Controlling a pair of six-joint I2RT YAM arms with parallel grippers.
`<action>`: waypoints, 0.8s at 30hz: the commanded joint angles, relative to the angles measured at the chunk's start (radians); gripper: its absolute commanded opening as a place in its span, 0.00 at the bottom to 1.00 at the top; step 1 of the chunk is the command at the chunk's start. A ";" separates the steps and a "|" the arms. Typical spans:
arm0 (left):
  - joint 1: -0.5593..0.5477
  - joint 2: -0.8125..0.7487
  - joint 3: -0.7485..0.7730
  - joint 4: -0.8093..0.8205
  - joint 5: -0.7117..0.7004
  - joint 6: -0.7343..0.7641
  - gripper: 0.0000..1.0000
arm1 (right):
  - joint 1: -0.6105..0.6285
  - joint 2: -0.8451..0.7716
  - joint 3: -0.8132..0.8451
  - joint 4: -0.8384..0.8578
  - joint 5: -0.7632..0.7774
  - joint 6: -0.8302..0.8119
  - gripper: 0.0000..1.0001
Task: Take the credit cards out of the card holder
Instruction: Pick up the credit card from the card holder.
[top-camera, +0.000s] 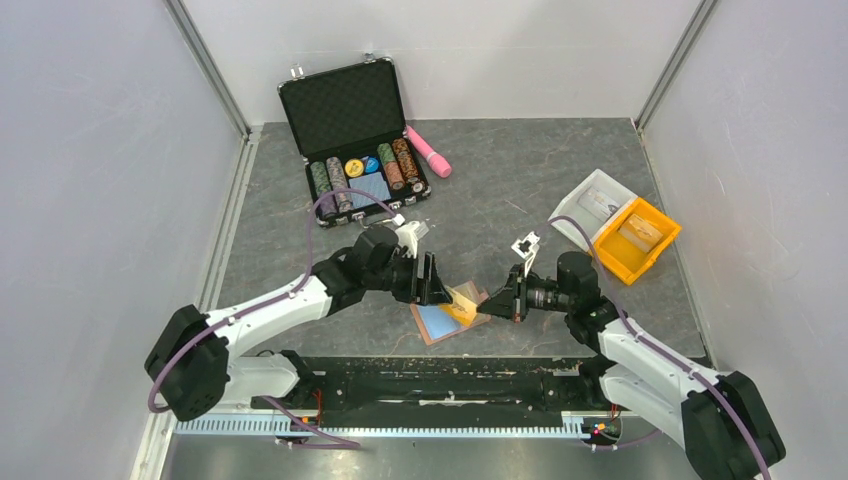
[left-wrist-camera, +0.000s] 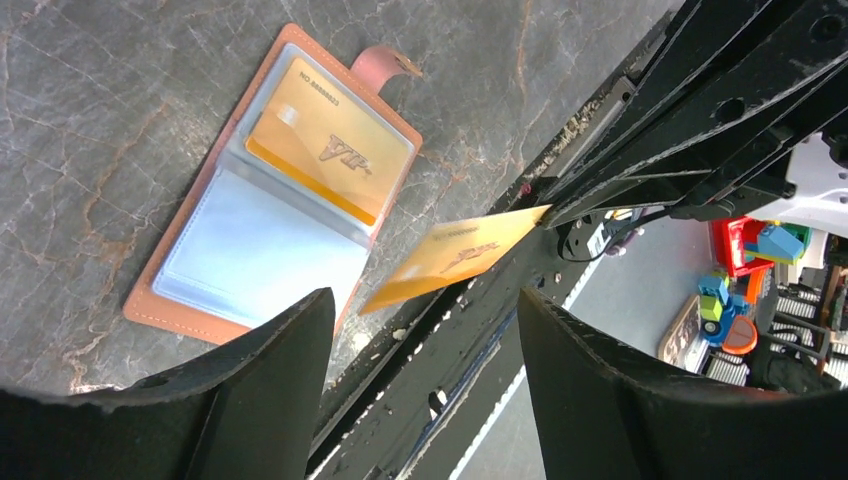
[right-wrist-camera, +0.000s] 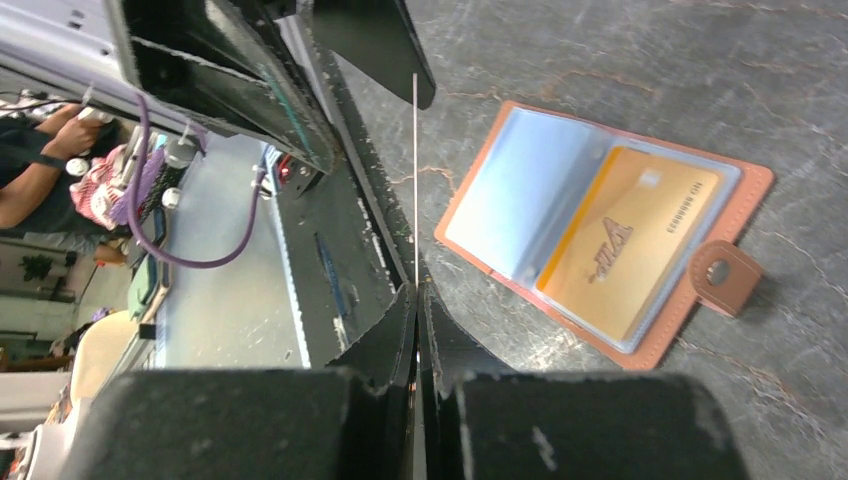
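Left gripper: fingers apart, holding nothing, just left of the holder.
Right gripper: clamped on the loose card, off the table.
Card holder: open flat, near edge, between grippers.
Pocketed card: orange-yellow, tab side.

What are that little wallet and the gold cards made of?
Holder: matte brown, stitched along its rim, so leather or an imitation. Its sleeves: pale, slightly glossy film, probably soft plastic. Cards: thin, stiff, shiny gold print, most likely plastic; the one held in the right tool looks line-thin edge-on.
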 joint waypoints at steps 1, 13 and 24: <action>-0.004 -0.038 -0.018 0.029 0.057 0.020 0.73 | -0.002 -0.023 -0.010 0.140 -0.091 0.071 0.00; -0.003 -0.022 -0.046 0.170 0.190 -0.054 0.39 | -0.002 -0.004 -0.054 0.270 -0.117 0.153 0.00; -0.003 -0.036 -0.087 0.292 0.176 -0.220 0.02 | -0.002 0.031 -0.215 0.711 0.048 0.451 0.32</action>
